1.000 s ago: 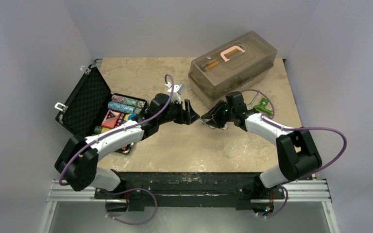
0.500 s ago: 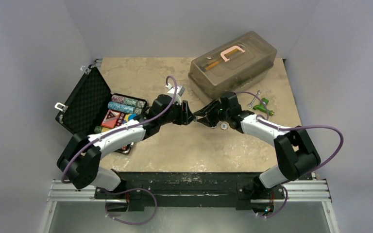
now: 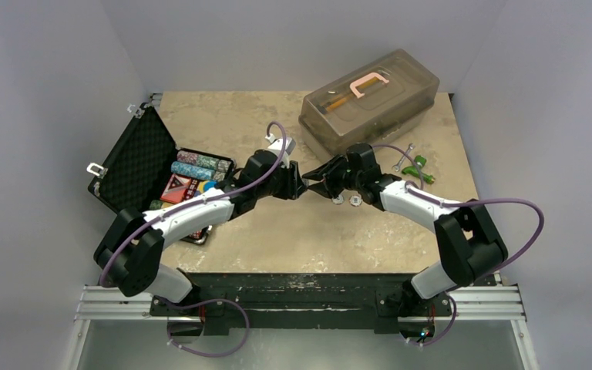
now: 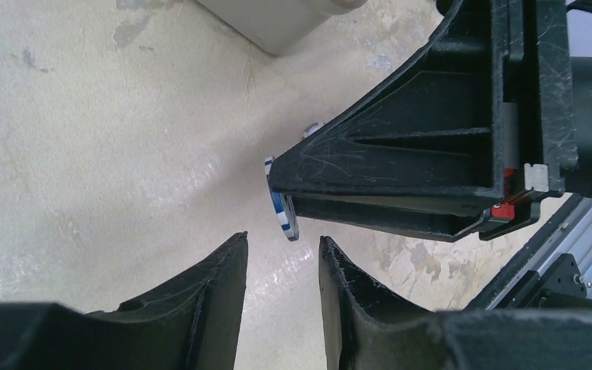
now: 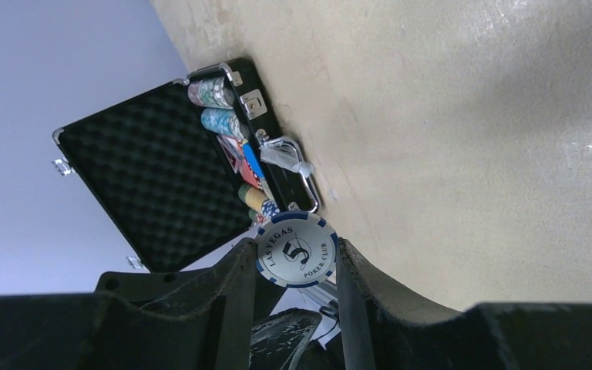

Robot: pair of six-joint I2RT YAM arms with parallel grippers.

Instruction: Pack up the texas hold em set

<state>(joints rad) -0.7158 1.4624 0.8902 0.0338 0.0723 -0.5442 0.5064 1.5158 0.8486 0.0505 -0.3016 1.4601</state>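
The texas hold em set's black case lies open at the left, foam lid up, with rows of chips and a red card box inside. My right gripper is shut on a white-and-blue "5" chip, pinched by its rim. My left gripper stands open, tip to tip with the right gripper over mid-table. The chip hangs edge-on right at the left fingertips, with a gap on each side. Two loose discs lie on the table under the right wrist.
A translucent grey tub with a pink handle on top stands at the back right. A green-handled tool and a wrench lie behind the right forearm. The case's handle faces mid-table.
The right gripper has carried the chip left to meet the left gripper. The left jaws have narrowed from wide open. The left arm edged slightly toward the chip.
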